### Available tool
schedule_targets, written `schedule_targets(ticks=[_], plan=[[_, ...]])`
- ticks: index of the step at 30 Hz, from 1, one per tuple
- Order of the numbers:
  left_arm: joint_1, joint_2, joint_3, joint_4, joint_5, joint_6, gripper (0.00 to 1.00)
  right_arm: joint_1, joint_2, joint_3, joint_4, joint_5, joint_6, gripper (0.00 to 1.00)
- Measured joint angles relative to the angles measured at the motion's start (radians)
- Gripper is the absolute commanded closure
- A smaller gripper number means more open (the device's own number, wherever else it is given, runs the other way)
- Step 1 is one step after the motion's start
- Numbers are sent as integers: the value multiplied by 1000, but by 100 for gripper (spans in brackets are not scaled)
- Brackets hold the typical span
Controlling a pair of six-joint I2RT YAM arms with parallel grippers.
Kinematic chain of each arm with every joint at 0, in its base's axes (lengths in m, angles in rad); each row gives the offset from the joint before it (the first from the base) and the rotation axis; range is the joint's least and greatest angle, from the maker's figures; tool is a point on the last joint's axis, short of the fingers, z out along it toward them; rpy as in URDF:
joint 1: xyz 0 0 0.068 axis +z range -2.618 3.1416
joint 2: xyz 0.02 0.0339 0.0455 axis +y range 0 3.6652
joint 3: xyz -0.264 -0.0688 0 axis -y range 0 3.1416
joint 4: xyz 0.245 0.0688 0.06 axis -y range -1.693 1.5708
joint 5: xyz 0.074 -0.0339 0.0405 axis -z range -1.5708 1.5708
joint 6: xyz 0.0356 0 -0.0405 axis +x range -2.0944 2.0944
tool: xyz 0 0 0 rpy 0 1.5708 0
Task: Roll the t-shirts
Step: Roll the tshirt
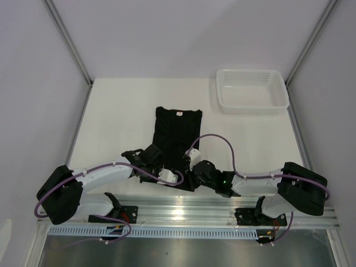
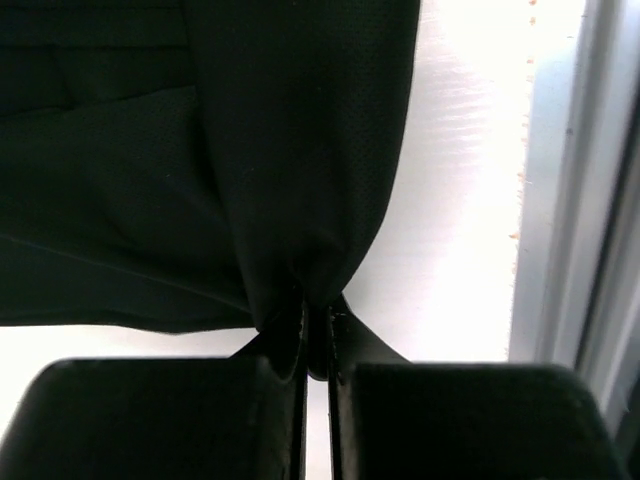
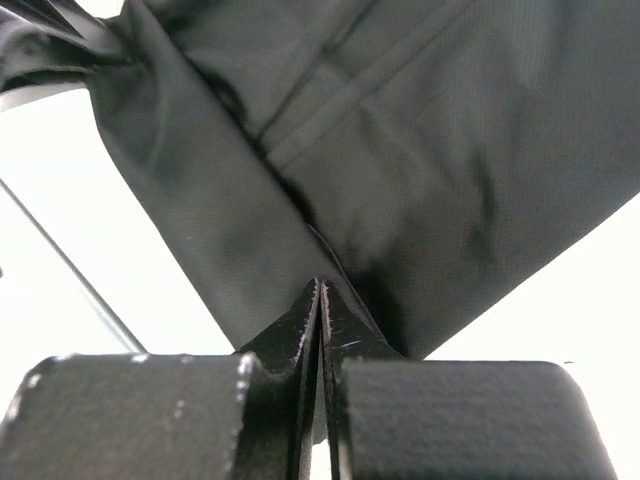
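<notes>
**Left pincer clamped on near hem: start the roll even**

Left gripper [image 2: 318,322]: jaws together, pinching a bunch of the near hem of the plain black short-sleeved fabric t-shirt [image 1: 178,125]. Right gripper [image 3: 320,295]: jaws shut but empty, over the dark cloth. In the top view the two grippers sit close together at the near edge.

The t-shirt lies on the white table [image 1: 111,122] and looks folded into a narrow strip. Its small light neck label [image 1: 179,114] is at the far end.

Likely step: grip with the right too, then begin rolling from the near hem toward the neck.
- Lift both grips only slightly.
- Carry them forward at equal pace.
- Keep the hem square to the strip.
- Avoid tugging, or the whole shirt may drag.
- With the grippers this close, the outer corners may sag, so watch the edges.

White plastic mesh basket [image 1: 253,89]: far right, well apart from the shirt.
</notes>
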Motion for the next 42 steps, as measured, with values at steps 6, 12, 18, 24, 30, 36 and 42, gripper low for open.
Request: schedule_targets(ticks=[6,12,18,24,30,36,42], plan=[[1,18,62,-114,42,-44,99,3,-135,-9,-35,-31,-94,77],[29,39,112,-203,117,-67,99,53,-303,-49,-51,-87,-291,62],[71,71,142,-255,167,-68,99,182,-297,-38,-148,-89,-497,59],[124,89,157,-285,198,-69,99,275,-312,-49,-178,-43,-582,53],[140,93,161,-286,220,-69,99,285,-397,-106,-134,2,-644,50],[142,100,168,-294,227,-68,99,286,-252,-104,-79,10,-706,50],[148,101,168,-302,238,-68,99,287,-139,-88,-78,9,-719,52]])
